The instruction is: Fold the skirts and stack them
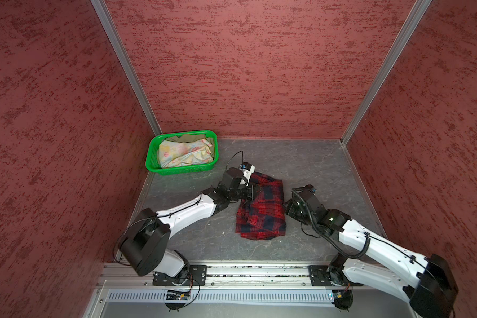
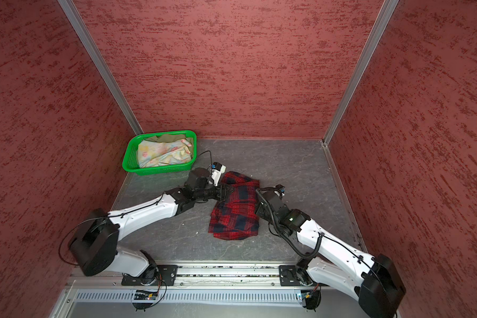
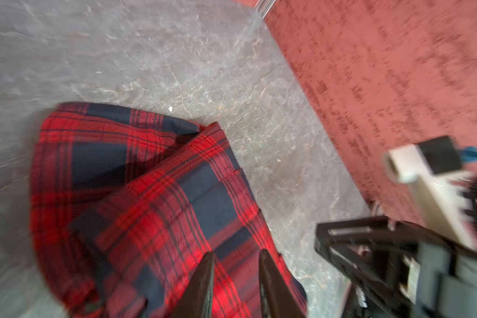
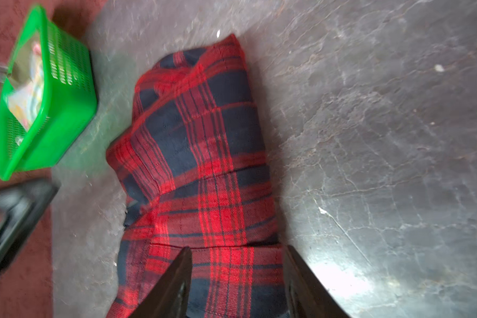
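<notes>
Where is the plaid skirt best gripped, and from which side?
Probably take the plaid skirt by its right edge, coming low from the right over the bare table. That edge lies fairly straight and flat; the left and far parts are bunched in overlapping folds, where jaws would likely catch several layers.

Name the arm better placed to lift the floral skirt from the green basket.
Left, likely. The left gripper sits at the edge of the plaid skirt nearest the green basket holding the floral skirt; the right gripper is across the plaid skirt, farther away.
</notes>
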